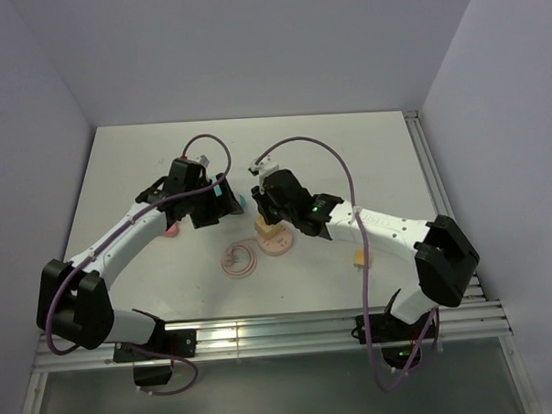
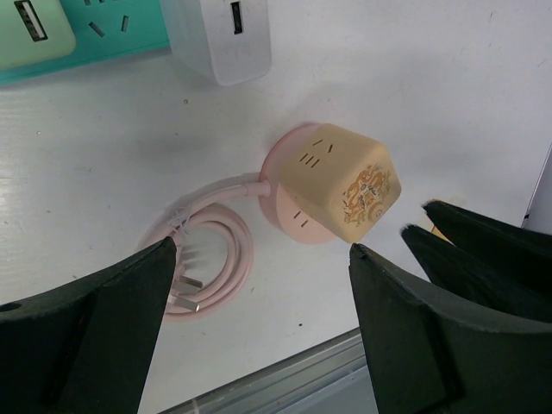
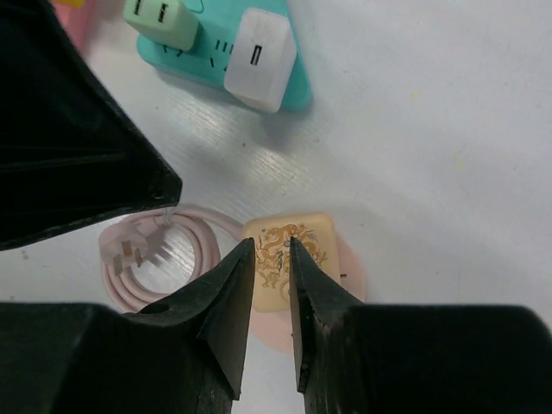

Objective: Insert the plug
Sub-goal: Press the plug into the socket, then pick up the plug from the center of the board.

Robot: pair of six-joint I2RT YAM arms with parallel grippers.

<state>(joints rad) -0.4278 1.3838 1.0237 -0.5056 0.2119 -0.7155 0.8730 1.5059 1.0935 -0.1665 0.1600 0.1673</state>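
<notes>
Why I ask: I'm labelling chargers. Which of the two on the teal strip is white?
The white charger stands nearer the yellow cube socket; the green charger is farther off.

Cube socket (image 2: 345,185): cream-yellow, with a gold-orange dragon motif on one face
Round base (image 2: 291,226): pale pink
Coiled cable (image 2: 237,250): pale pink
Plug (image 2: 184,291): pale pink
Power strip (image 2: 103,47): teal
Large charger (image 2: 226,39): white
Small charger (image 2: 30,26): pale green
Desk (image 2: 431,86): white
Left pincer (image 2: 263,250): black
Right pincer (image 3: 272,244): black
</notes>
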